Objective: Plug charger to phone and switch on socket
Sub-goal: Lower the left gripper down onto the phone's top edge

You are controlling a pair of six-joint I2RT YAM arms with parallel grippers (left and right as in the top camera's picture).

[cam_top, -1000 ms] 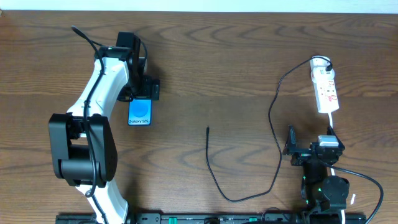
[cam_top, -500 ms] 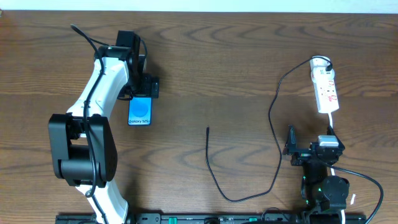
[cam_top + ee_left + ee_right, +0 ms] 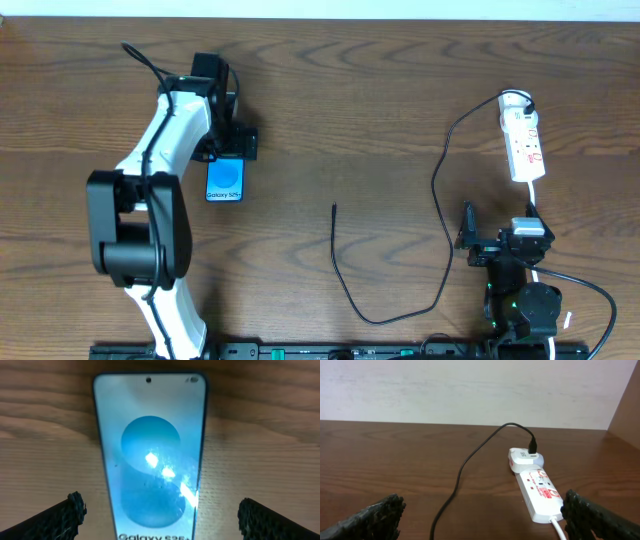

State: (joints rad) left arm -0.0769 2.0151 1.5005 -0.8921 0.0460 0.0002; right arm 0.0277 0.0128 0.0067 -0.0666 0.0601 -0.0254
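The phone (image 3: 225, 181), with a bright blue screen, lies flat on the wooden table at the left. It fills the left wrist view (image 3: 150, 455). My left gripper (image 3: 228, 141) is open over the phone's far end, with a finger on each side (image 3: 160, 512), not touching it. The charger cable (image 3: 438, 215) runs from a white adapter in the socket (image 3: 524, 140) down and round to its free plug tip (image 3: 334, 208) at mid-table. My right gripper (image 3: 468, 240) is open and empty, near the front edge, below the socket (image 3: 540, 491).
The socket's white cord (image 3: 535, 200) runs down toward the right arm's base. A pale wall stands beyond the table's far edge (image 3: 470, 390). Black robot cables lie at the front right (image 3: 590, 290).
The left arm has shifted slightly, its elbow moving a little. The phone, the cable and the right arm have not moved.
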